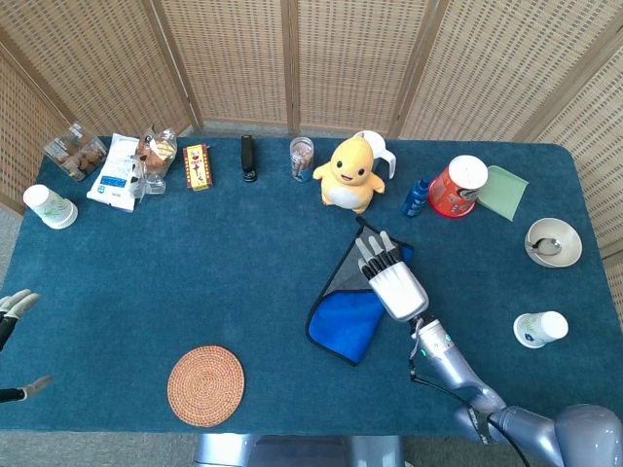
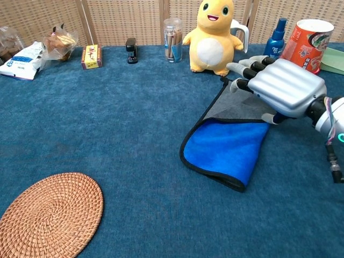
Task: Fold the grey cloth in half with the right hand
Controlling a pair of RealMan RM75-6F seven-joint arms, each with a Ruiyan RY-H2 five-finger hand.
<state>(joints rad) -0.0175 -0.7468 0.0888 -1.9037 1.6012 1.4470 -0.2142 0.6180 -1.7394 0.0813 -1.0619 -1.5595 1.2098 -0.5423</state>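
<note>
One cloth lies just in front of the duck toy, near half already turned over, blue side up. Right hand hovers flat over the grey far part, fingers extended, holding nothing; likely placed to take that corner. Left hand far off at the table edge, fingers apart.

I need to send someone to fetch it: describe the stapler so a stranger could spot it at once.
Look along the far edge of the blue table, by the wicker screen. The black stapler lies between the yellow-and-red box and the clear jar. It is the only all-black item in that row.
</note>
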